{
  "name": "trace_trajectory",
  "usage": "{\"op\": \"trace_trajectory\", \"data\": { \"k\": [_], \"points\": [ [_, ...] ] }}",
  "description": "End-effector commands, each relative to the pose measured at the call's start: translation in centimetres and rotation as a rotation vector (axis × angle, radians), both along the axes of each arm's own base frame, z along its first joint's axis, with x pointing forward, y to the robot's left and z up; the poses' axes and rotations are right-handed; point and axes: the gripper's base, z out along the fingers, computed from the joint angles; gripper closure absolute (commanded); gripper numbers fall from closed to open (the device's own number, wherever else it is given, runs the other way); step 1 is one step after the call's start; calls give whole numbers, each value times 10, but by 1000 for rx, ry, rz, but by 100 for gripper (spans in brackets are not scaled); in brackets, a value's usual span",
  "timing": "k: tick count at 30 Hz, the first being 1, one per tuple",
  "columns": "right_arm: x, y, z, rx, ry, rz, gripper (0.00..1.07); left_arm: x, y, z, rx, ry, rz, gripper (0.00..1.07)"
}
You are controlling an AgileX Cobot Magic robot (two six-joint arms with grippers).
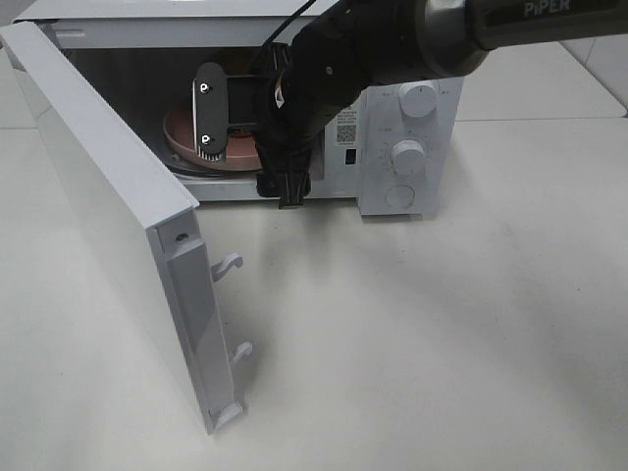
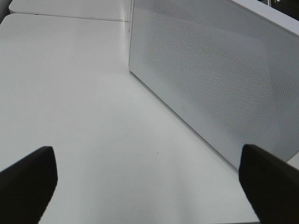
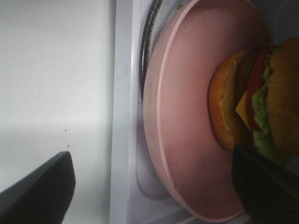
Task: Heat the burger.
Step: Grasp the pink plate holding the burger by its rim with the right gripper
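Within the open white microwave oven point(image 1: 444, 147), the burger with its golden-brown bun, lettuce, cheese and tomato point(image 3: 261, 98) sits on the round pink plate point(image 3: 187, 93). The right end effector point(image 3: 150, 156) has its jaws spread wide and grips nothing, with one finger seemingly close over the burger, though the view is blurred. Backing out calls for a straight, level path clear of plate rim and sill before the white door point(image 1: 108, 216) shuts; the left end effector point(image 2: 149, 182), likewise wide open and empty, hovers over the white counter point(image 2: 70, 93) beside that door.
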Motion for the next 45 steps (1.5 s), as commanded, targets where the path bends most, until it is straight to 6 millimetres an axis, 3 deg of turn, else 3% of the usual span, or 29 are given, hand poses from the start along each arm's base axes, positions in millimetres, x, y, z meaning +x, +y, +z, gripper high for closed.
{"op": "trace_trajectory", "data": {
  "k": [1, 21, 45],
  "points": [
    [6, 5, -4, 21, -5, -7, 20, -2, 0, 0, -11, -23, 7, 9],
    [25, 23, -38, 76, 36, -36, 23, -2, 0, 0, -4, -22, 11, 9],
    [42, 12, -57, 138, 41, -84, 28, -2, 0, 0, -4, -22, 11, 9]
  ]
}}
